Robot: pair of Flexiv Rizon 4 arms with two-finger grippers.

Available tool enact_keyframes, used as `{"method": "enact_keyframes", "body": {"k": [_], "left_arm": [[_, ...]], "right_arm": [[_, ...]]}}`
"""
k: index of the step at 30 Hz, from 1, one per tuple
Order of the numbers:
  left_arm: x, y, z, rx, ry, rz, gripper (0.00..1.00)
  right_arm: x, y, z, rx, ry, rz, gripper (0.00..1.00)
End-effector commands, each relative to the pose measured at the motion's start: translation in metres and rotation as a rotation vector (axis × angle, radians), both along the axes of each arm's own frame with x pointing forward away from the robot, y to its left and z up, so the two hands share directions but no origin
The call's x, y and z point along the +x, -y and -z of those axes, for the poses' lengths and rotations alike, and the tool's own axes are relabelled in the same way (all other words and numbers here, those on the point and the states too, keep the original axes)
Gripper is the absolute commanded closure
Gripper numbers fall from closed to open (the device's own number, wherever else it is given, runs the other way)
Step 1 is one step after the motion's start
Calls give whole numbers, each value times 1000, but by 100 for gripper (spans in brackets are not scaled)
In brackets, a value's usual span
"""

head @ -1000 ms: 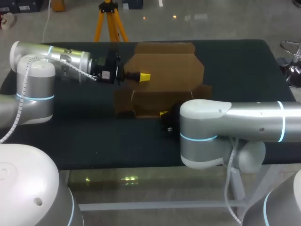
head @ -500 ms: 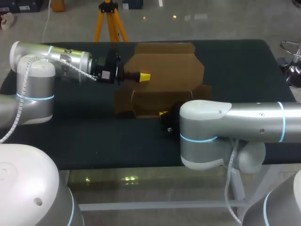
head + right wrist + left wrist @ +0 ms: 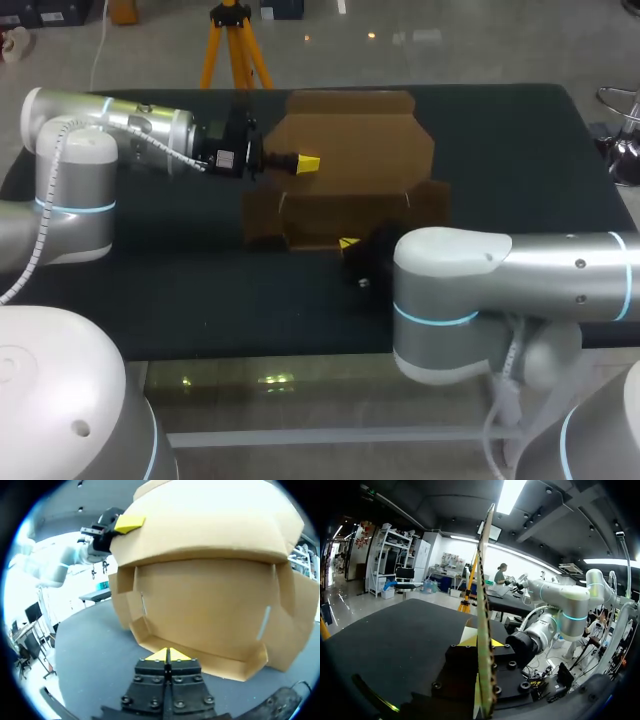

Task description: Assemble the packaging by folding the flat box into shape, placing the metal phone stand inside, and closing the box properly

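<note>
Half-folded brown cardboard box (image 3: 350,150) on a black table (image 3: 180,290).
Nearest, the right gripper (image 3: 167,655), fingers pressed together on nothing, sits just before the box's low front flap; beyond, the left gripper (image 3: 308,162) pinches the raised lid's side edge.

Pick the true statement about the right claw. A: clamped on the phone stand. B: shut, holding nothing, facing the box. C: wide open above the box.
B: the right wrist view shows the right claw with its yellow tips pressed together, nothing between them, and the cardboard box just ahead.
</note>
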State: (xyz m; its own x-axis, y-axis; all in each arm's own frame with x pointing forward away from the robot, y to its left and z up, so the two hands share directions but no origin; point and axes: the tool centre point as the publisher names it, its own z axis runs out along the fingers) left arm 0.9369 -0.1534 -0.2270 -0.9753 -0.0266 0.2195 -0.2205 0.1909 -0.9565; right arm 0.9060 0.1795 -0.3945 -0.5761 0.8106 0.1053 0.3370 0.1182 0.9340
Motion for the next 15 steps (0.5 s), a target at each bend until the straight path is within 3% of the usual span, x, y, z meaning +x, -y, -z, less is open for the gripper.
{"method": "enact_keyframes", "body": {"k": [1,15], "left_arm": [[0,0,2,2,-1,1,100],[0,0,2,2,-1,1,100]], "right_arm": [[-10,16,-5,36,9,-40,100],[-40,49,-22,61,-17,-154,100]]}}
